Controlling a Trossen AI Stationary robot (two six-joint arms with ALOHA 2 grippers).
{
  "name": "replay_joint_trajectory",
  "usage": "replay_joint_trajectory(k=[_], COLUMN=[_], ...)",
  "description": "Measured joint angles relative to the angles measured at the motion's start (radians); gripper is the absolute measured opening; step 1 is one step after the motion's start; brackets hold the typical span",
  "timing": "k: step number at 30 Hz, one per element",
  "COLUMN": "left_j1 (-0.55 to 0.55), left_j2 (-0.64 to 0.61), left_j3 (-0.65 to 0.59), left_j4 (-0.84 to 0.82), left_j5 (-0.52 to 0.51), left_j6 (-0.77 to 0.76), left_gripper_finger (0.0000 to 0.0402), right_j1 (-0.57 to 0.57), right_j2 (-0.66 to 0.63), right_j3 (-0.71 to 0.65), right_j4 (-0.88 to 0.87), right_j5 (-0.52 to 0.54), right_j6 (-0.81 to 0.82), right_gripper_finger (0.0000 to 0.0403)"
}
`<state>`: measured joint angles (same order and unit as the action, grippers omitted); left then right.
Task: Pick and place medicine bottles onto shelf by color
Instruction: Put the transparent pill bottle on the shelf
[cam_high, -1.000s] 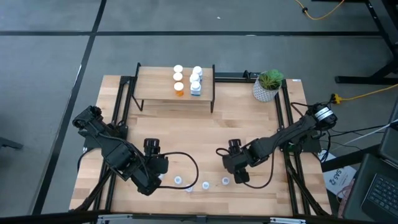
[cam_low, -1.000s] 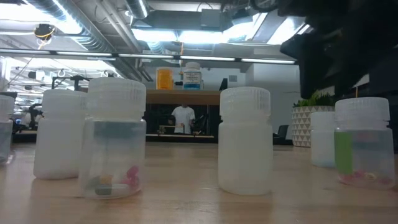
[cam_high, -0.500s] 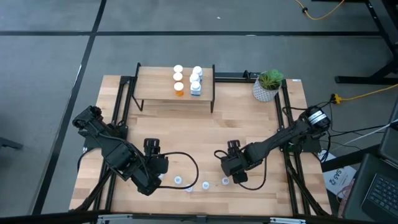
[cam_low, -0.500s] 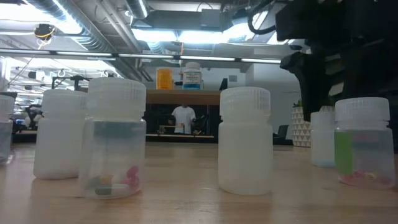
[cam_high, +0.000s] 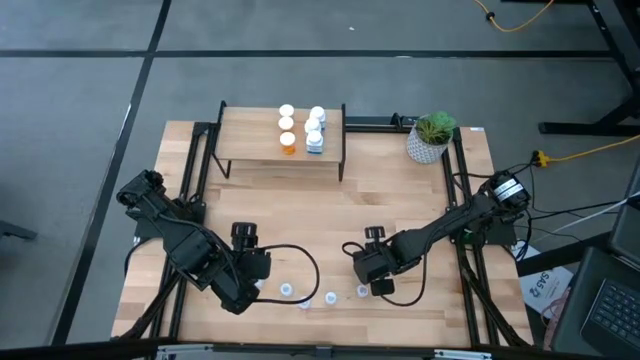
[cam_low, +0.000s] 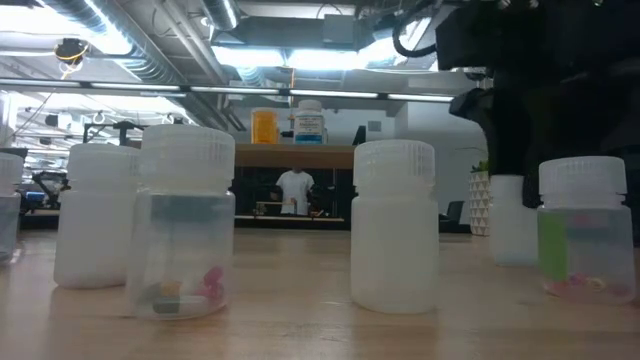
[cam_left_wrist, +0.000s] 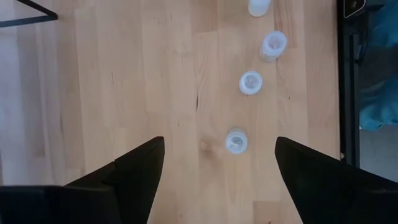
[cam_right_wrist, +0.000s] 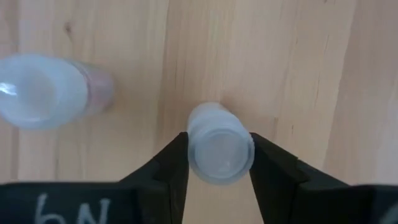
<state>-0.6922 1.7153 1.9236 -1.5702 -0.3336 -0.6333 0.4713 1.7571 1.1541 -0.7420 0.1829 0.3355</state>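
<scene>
Pale vial (cam_right_wrist: 219, 145) upright on table, pinched between right fingers (cam_right_wrist: 169, 163)

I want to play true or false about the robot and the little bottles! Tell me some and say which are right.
1. The right pincer has a pale vial between its fingers. True.
2. The left pincer is squeezing a bottle. False: it is open, holding nothing.
3. The shelf has orange bottles on it. True.
4. The potted plant stands on the shelf. False: it stands on the table, beside the shelf.
5. All bottles are already on the shelf. False: several pale vials stand on the table near the pincers.
</scene>
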Motion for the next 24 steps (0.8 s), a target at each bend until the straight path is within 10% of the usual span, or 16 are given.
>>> replay_joint_trajectory(k=[24], left_j1=[-0.092], left_j2=[-0.03], left_j3=[0.0], left_j4=[-0.001], left_j5=[-0.051], left_j6=[0.033], left_gripper_finger=[0.03], right_j1=[-0.263], right_j2=[-0.002], right_j3=[0.492], right_j4=[-0.063], right_j5=[0.114], right_j6=[-0.339], right_gripper_finger=[0.0139])
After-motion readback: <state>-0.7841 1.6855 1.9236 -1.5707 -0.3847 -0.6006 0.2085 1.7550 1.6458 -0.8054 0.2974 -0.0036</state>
